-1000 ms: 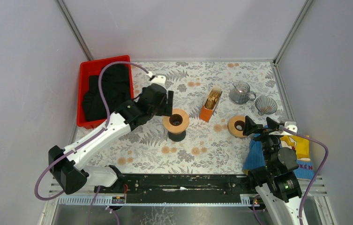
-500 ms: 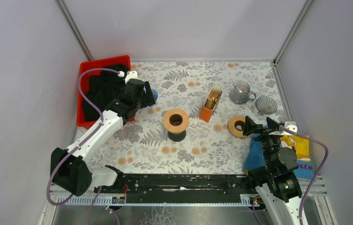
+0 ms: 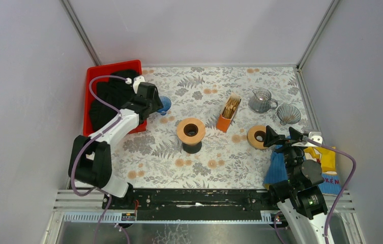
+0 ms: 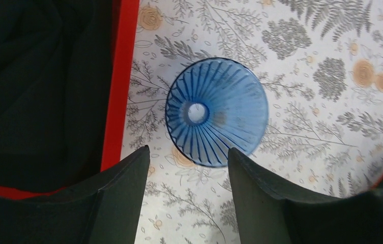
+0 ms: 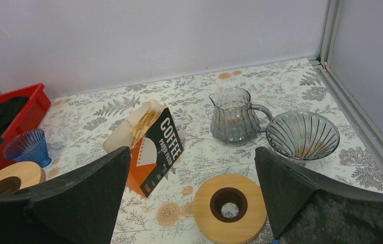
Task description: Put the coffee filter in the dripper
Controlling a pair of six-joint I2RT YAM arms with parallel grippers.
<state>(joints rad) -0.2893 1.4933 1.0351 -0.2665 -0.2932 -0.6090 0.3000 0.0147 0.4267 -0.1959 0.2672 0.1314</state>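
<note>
Paper coffee filters (image 5: 141,121) stand in the orange cardboard carton (image 5: 161,152) near the middle of the table (image 3: 209,152), toward its far edge. The left gripper (image 4: 188,152), spread wide and empty, hangs over the blue ribbed plastic dripper (image 4: 216,112) by the left edge. The right gripper (image 5: 192,150), also spread and empty, seems nearer to the filters.

Red tray (image 3: 113,65) at far left, containing black cloth (image 3: 102,109). Glass pitcher (image 5: 234,118) at far right. Wooden ring (image 5: 207,211) flat on floral table cover (image 3: 204,81). Blue towel (image 3: 276,168) beside yellow packet (image 3: 326,158), near right.
</note>
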